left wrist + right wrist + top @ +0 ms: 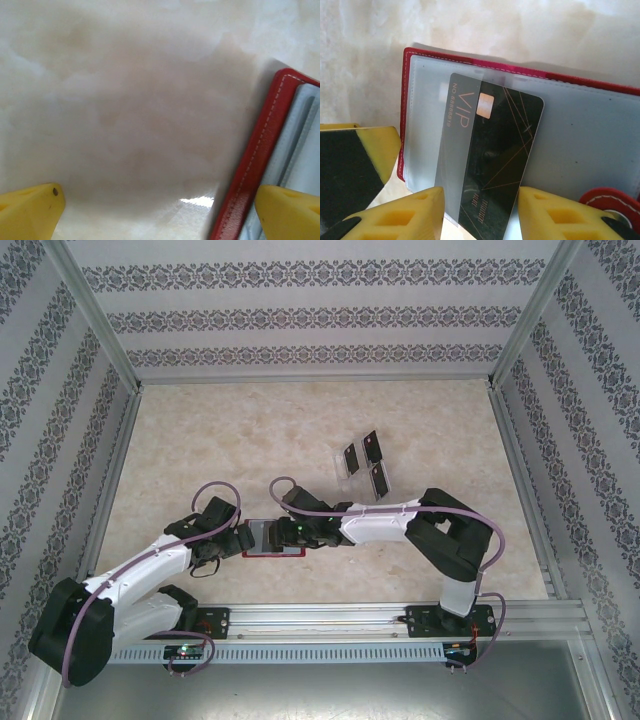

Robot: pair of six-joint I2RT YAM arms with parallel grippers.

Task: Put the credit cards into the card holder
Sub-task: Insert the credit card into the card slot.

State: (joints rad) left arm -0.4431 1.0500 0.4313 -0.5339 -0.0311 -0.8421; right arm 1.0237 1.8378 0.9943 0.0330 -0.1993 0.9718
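Yellow right gripper (477, 207) clasps 1 card (492, 150) by its long edges; long axis runs straight ahead, left long side under wallet (590, 125) pocket. Left gripper (160, 210) gapes wide, straddling wallet's edge.

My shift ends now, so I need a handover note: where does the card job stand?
Left gripper: open, one finger over the red card holder's edge.
Right gripper: shut on a black VIP card, tilted, one edge under a clear pocket.
Three black cards wait in the clear tray, farther back.
Done: none fully seated that I can see. Left: seat this card, then the rest.
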